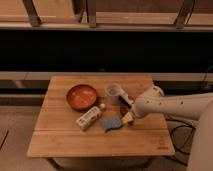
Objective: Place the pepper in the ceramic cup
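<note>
The small pale-yellow piece just right of a blue flat pad is my gripper's fingertip, above the wooden table. The ceramic cup stands upright, pale grey-white, a short way behind and left of the fingertip. My gripper comes in from the right on a white arm. Its pale-yellow-tipped fingers point down and left beside the blue pad. The jaws look open, and I cannot tell whether they touch the pepper.
An orange-brown bowl sits left of the cup. A small red-white-dark object lies in front of the bowl, left of the blue pad. A dark shelf and wooden rail run behind the table.
</note>
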`<action>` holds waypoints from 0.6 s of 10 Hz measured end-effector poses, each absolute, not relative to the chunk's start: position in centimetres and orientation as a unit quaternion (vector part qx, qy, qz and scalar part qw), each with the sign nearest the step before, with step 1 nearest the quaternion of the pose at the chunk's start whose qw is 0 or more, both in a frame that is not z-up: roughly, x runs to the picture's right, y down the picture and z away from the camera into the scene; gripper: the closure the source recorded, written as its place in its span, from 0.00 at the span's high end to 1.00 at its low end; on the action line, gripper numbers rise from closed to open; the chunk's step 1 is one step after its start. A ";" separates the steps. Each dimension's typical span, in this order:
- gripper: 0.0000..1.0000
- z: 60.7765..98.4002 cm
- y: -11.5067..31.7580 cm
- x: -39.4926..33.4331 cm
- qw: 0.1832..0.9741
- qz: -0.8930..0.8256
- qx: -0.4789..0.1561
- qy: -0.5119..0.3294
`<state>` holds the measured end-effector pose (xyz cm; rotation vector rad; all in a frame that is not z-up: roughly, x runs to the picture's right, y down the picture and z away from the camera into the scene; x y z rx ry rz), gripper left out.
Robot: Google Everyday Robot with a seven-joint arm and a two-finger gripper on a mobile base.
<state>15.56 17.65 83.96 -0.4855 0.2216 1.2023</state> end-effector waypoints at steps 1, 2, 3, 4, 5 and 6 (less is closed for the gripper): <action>0.80 84.5 18.8 13.6 0.779 0.568 -0.242 0.108; 0.80 84.8 18.7 12.5 0.778 0.569 -0.244 0.107; 0.80 84.8 18.1 11.8 0.780 0.568 -0.240 0.105; 0.80 84.7 16.8 11.5 0.785 0.568 -0.225 0.102; 0.80 84.3 15.8 11.6 0.789 0.569 -0.210 0.101; 0.80 83.9 15.0 11.9 0.792 0.569 -0.196 0.101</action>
